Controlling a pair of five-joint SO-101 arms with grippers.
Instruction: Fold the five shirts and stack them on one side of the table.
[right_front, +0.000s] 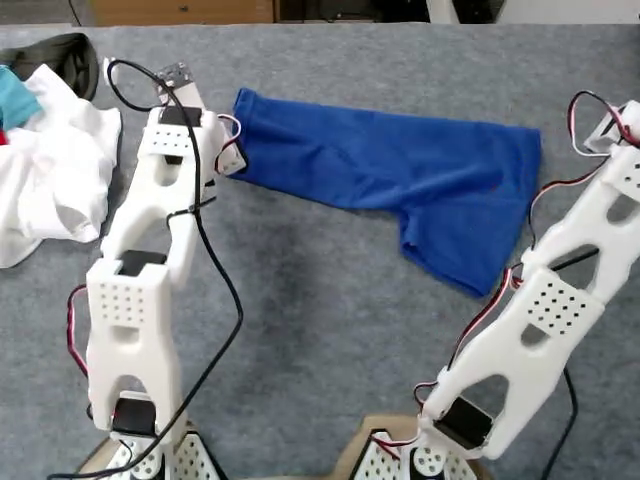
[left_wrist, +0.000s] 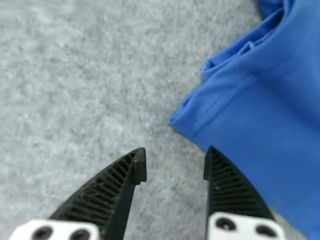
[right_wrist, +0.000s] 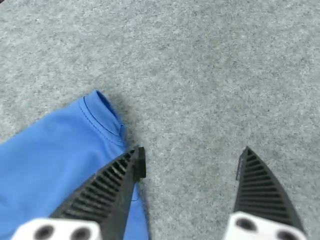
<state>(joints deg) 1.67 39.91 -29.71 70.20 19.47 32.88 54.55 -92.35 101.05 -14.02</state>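
Tabletop: I see a grey, felt-like tabletop with both arm bases at its near edge.
Blue shirt: my blue shirt lies flat across the far half of the tabletop. It runs from beside the left arm's wrist towards the right edge. It is a long, folded band, and a wider flap hangs towards the near edge at its right end.
Left gripper: the left gripper hangs over bare grey surface at the shirt's left end. Its two black fingers are spread apart with nothing between them. One finger sits just beside the shirt's hemmed corner, and I cannot tell if it touches the cloth.
Right gripper: the right gripper is near the right edge of the tabletop, at the shirt's other end. Its fingers are spread wide and hold nothing. One finger is over the shirt's border and the other is over bare surface.
Other shirts: crumpled white shirts are heaped at the left edge, well apart from the blue one. A teal garment lies on top of them and a dark garment sits at the far left corner.
Cable: a black cable loops along the left arm and down to the near edge.
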